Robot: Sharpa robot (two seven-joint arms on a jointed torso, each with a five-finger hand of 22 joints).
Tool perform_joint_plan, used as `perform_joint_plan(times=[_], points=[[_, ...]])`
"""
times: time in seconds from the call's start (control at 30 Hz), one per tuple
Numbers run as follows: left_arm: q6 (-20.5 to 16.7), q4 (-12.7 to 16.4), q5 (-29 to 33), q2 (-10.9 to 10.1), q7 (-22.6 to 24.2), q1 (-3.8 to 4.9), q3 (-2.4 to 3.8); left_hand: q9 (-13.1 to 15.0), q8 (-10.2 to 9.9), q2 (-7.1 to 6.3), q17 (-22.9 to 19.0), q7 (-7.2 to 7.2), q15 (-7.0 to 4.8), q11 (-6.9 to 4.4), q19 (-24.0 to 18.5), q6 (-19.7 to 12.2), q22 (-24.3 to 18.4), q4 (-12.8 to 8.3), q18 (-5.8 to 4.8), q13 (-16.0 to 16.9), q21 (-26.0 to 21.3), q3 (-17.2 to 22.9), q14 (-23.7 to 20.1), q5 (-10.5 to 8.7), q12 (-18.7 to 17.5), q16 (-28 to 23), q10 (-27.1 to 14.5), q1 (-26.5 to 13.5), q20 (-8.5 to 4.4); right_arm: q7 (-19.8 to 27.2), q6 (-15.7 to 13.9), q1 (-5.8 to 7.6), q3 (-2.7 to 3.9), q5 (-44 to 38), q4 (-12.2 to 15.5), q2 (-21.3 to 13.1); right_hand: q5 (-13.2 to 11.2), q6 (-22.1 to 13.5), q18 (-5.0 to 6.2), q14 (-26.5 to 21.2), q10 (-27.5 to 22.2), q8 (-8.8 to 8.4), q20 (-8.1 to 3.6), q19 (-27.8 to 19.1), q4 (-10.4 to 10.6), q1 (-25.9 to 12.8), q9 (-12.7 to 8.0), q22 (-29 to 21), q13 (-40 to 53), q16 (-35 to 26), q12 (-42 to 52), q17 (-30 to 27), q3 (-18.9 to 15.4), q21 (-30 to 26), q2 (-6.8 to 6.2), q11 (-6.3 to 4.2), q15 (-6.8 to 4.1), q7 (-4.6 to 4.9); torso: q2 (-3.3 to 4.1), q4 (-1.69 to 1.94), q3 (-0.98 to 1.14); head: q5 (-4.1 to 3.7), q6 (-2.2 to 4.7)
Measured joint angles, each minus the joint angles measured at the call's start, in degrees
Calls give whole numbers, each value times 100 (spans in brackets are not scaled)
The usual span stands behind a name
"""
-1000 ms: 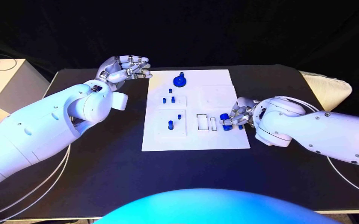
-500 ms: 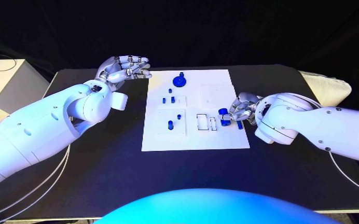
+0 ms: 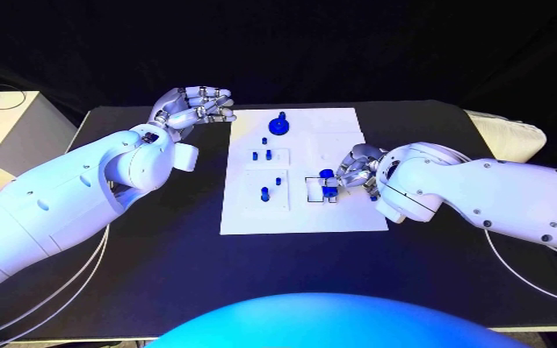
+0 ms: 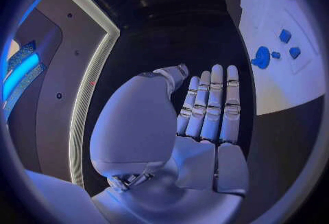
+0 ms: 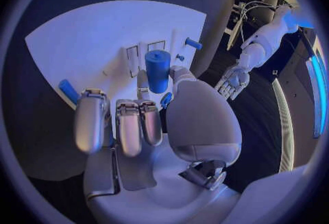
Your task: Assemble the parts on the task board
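Blue part pinched in right hand fingers (left hand curled, holding nothing).

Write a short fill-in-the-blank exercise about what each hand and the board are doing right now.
1. The blue cylindrical part is held by the robot's ____ hand.
2. The left hand hovers beside the task board and holds ____.
3. The task board is ____ in colour.
4. The right hand hangs over the board's ____ slots.

Missing words: right; nothing; white; rectangular
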Motion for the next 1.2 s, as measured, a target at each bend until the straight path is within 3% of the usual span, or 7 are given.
perform_joint_plan(times=[0.67,1.2], points=[[5,10,0,-2,-12,0,0,-9,22,0,-1,-8,0,0,0,-33,-5,16,0,0,-23,16,0,0,21,0,0,0,0,25,-11,-64,-23,-103,-262,335,-40,0,0,0,3,-5,1,0,15,-15,0,-2,0,0,0,0,16,0,-15,4,1,0,5,-2,5,37,0],[12,27,0,-13,-27,1,0,-9,22,0,-1,-9,0,0,0,-32,-6,16,0,0,-23,16,0,0,21,0,0,0,0,43,132,-87,-23,-215,-373,430,-262,1,0,0,4,-24,1,0,-25,-95,113,-3,0,0,0,-1,117,-1,-95,5,1,1,4,-3,3,65,0]])
